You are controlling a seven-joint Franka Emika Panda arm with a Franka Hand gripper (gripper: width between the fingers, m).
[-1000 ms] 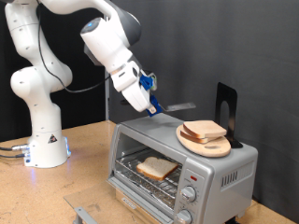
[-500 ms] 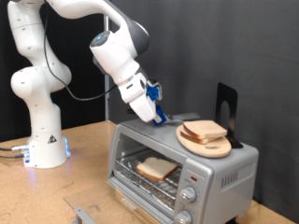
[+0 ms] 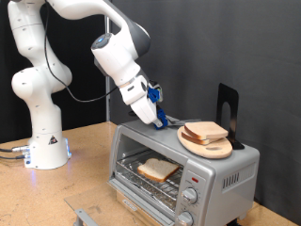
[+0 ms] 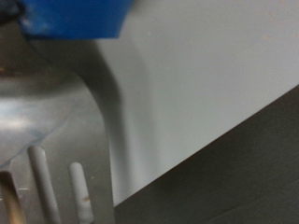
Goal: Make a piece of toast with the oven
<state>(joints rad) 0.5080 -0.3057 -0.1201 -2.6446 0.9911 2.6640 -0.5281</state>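
Note:
The piece of toast (image 3: 158, 169) lies flat on the wire rack inside the oven (image 3: 226, 169), whose door is open. My gripper (image 3: 153, 109) hangs just above the oven's top near its back corner, to the exterior view's left of the board. It is at a slotted metal spatula (image 3: 167, 120), whose blade reaches over the oven top. In the wrist view the spatula blade (image 4: 56, 159) and a blue part lie close over the grey oven top (image 4: 206, 84). The fingers themselves are hard to make out, and I can't tell how far open or shut they are.
A round wooden board with stacked bread slices (image 3: 207, 135) sits on the oven top, with a black stand (image 3: 228, 108) behind it. Two knobs (image 3: 191, 196) are on the oven front. The robot base (image 3: 42, 141) stands at the exterior view's left on the wooden table.
The gripper and spatula have come down and a little to the exterior view's right, closer to the oven top. The toast and the board have not moved.

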